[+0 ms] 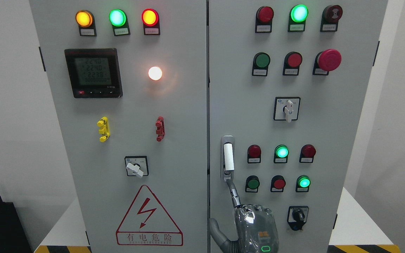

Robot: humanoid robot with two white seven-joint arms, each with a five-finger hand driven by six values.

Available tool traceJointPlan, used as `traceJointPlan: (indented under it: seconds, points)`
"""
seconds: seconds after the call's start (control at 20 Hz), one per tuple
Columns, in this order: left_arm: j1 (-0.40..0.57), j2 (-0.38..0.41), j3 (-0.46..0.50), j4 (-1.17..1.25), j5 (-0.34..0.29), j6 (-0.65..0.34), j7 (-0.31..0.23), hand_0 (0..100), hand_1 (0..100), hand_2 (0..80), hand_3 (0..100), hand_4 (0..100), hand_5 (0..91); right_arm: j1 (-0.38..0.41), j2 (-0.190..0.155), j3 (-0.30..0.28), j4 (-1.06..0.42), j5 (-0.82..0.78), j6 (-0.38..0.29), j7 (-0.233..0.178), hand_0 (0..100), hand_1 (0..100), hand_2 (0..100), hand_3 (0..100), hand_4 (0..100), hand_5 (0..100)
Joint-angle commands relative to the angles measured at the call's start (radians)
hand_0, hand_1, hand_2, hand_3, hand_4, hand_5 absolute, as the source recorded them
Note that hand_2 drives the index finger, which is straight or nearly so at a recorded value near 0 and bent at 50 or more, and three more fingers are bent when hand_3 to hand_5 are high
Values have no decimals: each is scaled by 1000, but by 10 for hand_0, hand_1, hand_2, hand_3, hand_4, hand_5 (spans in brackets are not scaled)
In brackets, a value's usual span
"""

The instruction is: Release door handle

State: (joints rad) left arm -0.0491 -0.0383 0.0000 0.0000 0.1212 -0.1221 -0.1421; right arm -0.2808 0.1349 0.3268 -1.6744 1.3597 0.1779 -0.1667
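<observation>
Head view, quick pass. What's the hand doing?

— One hand [255, 225] at bottom centre-right, wrapped in clear plastic, back facing the camera. One finger [233, 191] points up and its tip sits just below the door handle [227, 158]; whether it touches, can't tell. Other fingers are hidden behind the hand's back, so spread or curled, can't tell. Its arm comes up at the bottom edge, right of the middle seam, so calling it right isn't safe.

— Handle location?

— On the right door [329, 123] of the grey cabinet, close to the middle seam [208, 105], upright, white bar in a metal recess. Both doors look flush.

— Surroundings?

— Red and green buttons [281, 151] right of the handle, a rotary switch [288, 109] above them, a red mushroom button [329, 59] higher up. Left door [83, 158] has a meter [93, 73], three lit lamps along the top [117, 17], a glowing white lamp [155, 73], a warning triangle [148, 216] low down.
</observation>
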Motion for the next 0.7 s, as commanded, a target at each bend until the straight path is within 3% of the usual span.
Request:
traceJointPlan:
  seconds: [0.0,0.65]
  points:
    - [0,0,11,17,0,1,-1,120,389,0,0,0,0,-4,-1,-3,-7,-2,-1,-8,356,278,0,1000,1000,985]
    - [0,0,11,17,0,1,-1,120,389,0,0,0,0,-17,0,-9,-28,-11,-15,-56,359,274,32,1000,972,981]
